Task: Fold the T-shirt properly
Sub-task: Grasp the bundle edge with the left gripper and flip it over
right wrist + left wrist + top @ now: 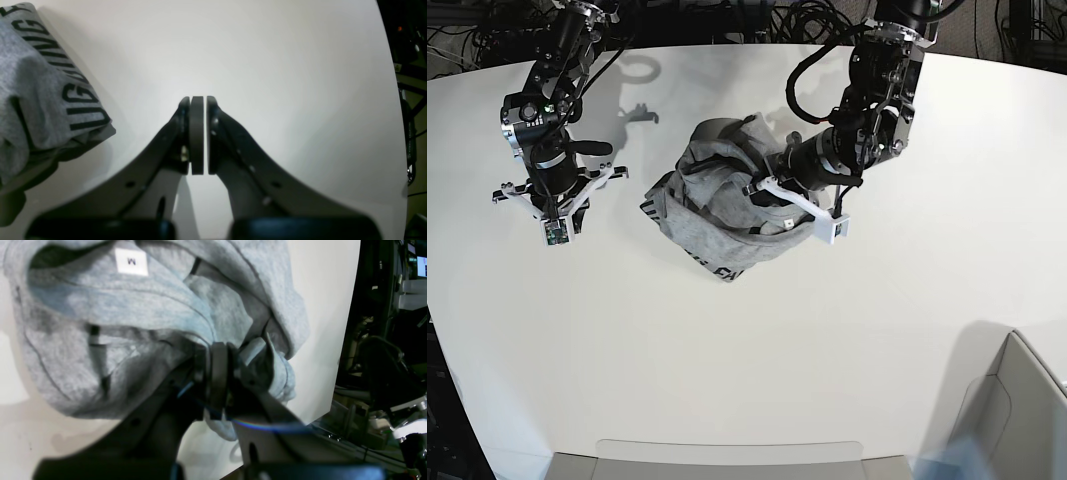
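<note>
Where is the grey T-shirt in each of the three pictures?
Left wrist view: the T-shirt fills the upper left, a fold pinched in the left pincer.
Right wrist view: only its lettered edge shows at the far left, apart from the shut right pincer.
Base view: it lies crumpled in the middle.
Shared landmark: the white table.

Bright, even overhead light washes the white table (727, 380) almost to glare. Soft shadows fall beneath both arms. Both wrist views bend at the edges, with near parts blurred.
</note>
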